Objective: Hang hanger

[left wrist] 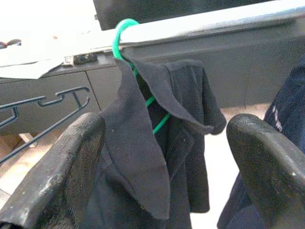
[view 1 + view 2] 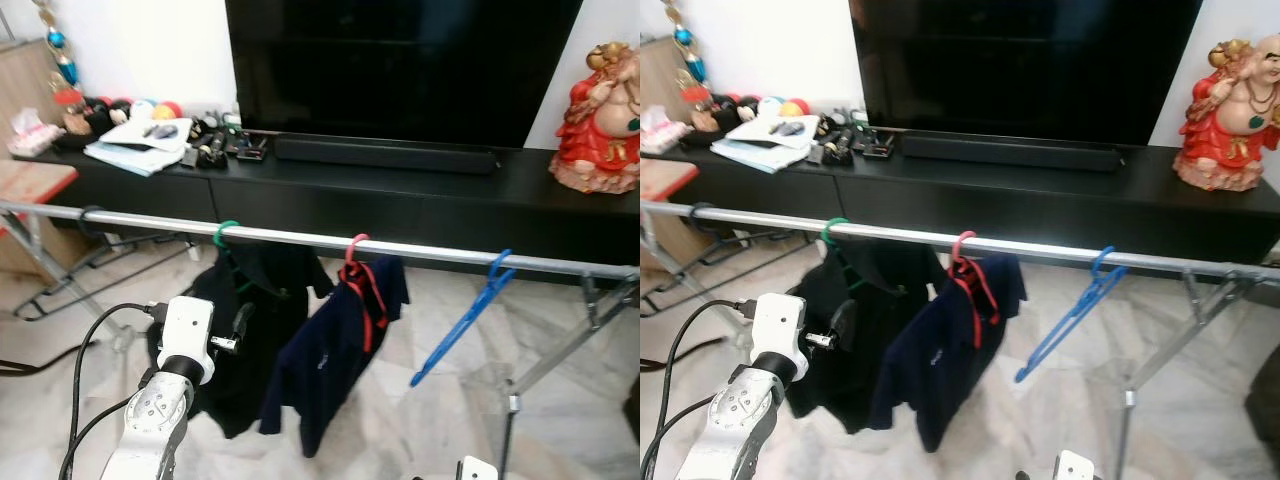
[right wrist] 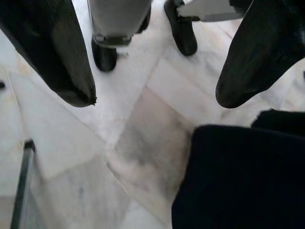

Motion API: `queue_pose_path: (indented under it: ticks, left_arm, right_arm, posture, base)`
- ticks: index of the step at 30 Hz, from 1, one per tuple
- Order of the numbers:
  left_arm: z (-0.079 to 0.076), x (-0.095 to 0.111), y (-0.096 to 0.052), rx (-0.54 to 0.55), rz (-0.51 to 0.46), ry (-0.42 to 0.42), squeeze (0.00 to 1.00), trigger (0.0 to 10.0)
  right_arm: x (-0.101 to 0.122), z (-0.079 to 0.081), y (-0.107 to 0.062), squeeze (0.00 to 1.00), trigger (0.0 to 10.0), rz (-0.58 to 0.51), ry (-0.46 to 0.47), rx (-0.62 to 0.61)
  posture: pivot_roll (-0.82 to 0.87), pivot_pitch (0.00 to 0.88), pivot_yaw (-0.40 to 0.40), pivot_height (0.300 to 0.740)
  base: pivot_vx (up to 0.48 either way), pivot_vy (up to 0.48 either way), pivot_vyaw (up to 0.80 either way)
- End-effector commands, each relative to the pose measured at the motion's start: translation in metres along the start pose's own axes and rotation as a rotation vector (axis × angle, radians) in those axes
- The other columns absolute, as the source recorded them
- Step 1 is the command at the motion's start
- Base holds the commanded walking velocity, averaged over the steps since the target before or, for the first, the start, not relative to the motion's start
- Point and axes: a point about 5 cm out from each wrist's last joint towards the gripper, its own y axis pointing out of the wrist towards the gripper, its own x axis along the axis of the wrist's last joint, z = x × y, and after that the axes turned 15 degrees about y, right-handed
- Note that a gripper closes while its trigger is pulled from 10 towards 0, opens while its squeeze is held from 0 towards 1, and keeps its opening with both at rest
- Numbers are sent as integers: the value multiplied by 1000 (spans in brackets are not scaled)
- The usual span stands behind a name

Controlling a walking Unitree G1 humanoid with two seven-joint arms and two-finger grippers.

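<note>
Head views: a marble floor (image 2: 400,420) runs under a black TV bench (image 2: 400,195), and a silver rail (image 2: 420,248) crosses in front of it. Take the rail as your landmark. Four hangers sit hooked over it: a bare black hanger at the left end, a green hanger (image 2: 229,232) carrying a black shirt (image 2: 245,320), a red hanger (image 2: 356,262) further along carrying a navy shirt (image 2: 335,350), and a bare blue hanger (image 2: 462,325) beyond that, tilted steeply. The left gripper (image 2: 238,330) is raised below the rail, just beside the black shirt.

Left wrist view: the jaws stand apart and empty, with one finger (image 1: 62,176) on each side of the shirt. The green hook is fully seated over the rail, and the collar is folded down over the hanger's neck. The hang appears done, in all likelihood. Draw the arm straight back from the rail, keeping the jaws wide so neither finger snags the fabric or drags the hook off.

Right wrist view: the right gripper (image 3: 152,102) points down at the floor, jaws apart and empty, beside dark cloth (image 3: 238,176). Leave it idle.
</note>
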Motion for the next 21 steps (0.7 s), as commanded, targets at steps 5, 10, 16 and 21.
queue_pose_path:
  ticks: [5,10,16,21]
  left_arm:
    - [-2,2,2,-16,-2,7,0,10000]
    - [-1,2,2,-17,-2,7,0,10000]
    - [-2,2,2,-20,0,7,0,10000]
    - [-1,2,2,-19,0,8,0,10000]
  right_arm:
    - [1,-5,-1,0,10000,-3,14,-19]
    - [1,-4,0,0,10000,-5,14,-17]
    - [2,-3,0,0,10000,-8,17,-17]
    - [2,-3,0,0,10000,-8,16,-18]
  posture:
    - [50,38,23,740]
    - [53,40,22,740]
    - [53,40,22,740]
    - [53,40,22,740]
  base:
    - [0,365,0]
    - [0,359,0]
    - [0,356,0]
    - [0,349,0]
